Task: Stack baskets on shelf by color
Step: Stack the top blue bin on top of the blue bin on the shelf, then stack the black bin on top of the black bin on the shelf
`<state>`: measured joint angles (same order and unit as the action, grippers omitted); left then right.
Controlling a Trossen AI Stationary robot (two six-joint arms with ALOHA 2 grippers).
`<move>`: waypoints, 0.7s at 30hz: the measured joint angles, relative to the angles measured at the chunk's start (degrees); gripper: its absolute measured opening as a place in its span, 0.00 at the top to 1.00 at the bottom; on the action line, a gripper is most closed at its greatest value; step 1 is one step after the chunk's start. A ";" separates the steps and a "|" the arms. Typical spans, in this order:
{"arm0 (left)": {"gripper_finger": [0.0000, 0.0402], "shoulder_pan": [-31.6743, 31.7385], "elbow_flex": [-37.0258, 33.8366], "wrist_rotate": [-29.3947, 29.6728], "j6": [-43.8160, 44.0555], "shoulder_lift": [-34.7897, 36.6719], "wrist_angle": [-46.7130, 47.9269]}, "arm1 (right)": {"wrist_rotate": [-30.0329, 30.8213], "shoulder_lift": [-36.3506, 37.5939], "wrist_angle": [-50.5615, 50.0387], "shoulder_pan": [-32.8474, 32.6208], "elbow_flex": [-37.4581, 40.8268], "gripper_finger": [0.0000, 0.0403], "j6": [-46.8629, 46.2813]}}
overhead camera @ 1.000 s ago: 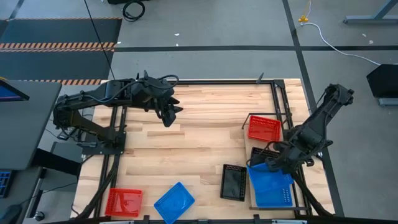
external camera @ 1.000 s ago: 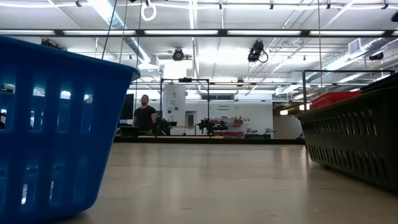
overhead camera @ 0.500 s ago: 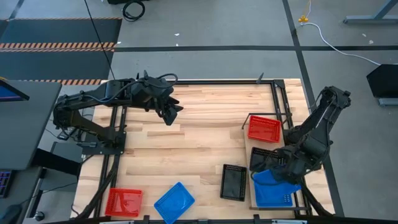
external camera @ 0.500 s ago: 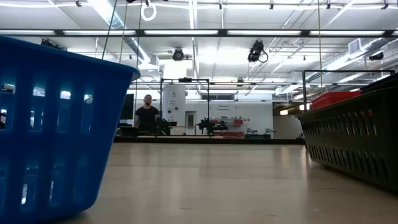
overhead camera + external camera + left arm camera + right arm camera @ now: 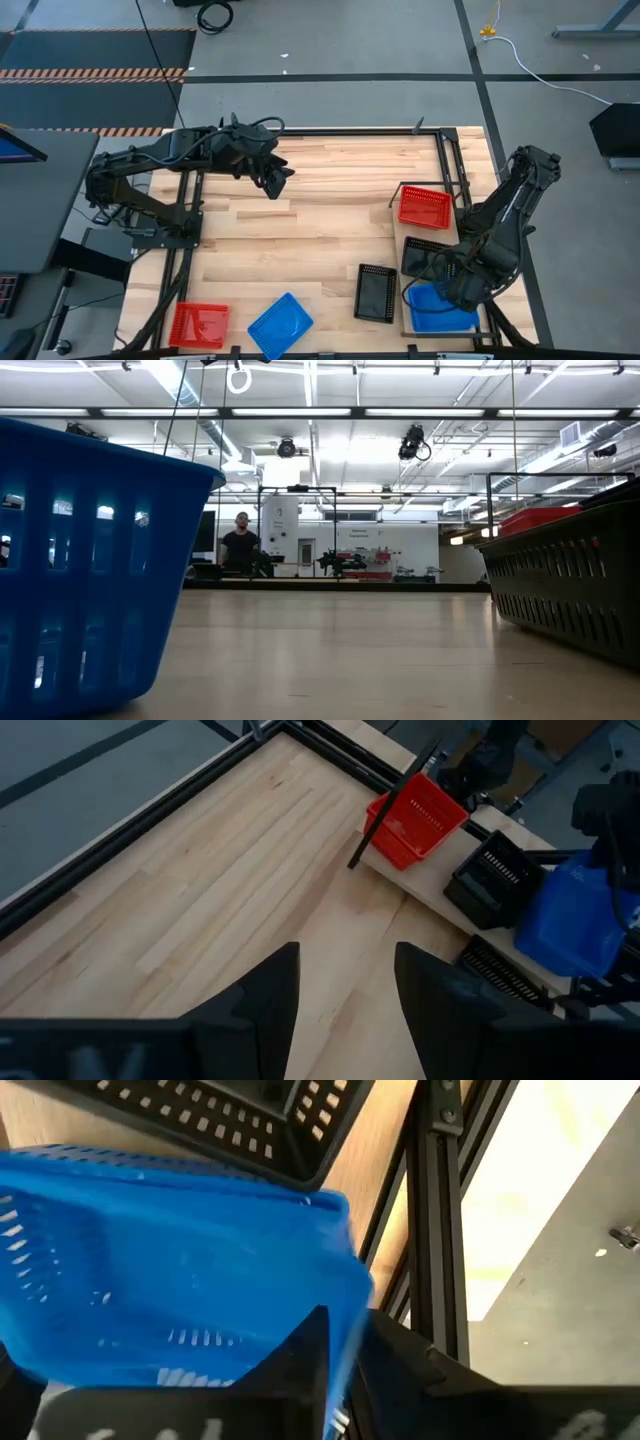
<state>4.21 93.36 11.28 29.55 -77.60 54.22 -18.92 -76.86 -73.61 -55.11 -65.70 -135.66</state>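
Right gripper [image 5: 452, 290] is down at the lower right of the high view, fingers straddling the rim of a blue basket [image 5: 437, 309] on the shelf [image 5: 412, 330]; can't tell if they're pinching it or letting go. A black basket [image 5: 425, 256] and a red basket [image 5: 425, 206] sit on the shelf above it. Left gripper [image 5: 279, 181] hangs over the table [image 5: 300, 240] at upper left, jaws apart, empty. Loose baskets along the bottom: red [image 5: 198, 325], blue [image 5: 280, 325], black [image 5: 376, 293].
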 joint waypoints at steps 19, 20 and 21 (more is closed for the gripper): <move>0.57 -1.18 0.00 -1.09 -2.83 -0.02 2.93 | 19.30 -3.37 -5.92 2.12 -8.76 0.61 9.10; 0.57 -1.59 0.00 -1.66 -2.85 -0.02 4.31 | 22.63 -2.72 -5.78 2.63 -9.28 0.61 10.26; 0.57 -2.03 0.00 -2.08 -2.67 -0.02 6.12 | 25.89 -2.16 -5.84 3.19 -9.73 0.61 11.33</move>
<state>2.17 93.36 9.20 26.88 -77.62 60.33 6.97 -79.02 -79.45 -51.92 -75.43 -124.33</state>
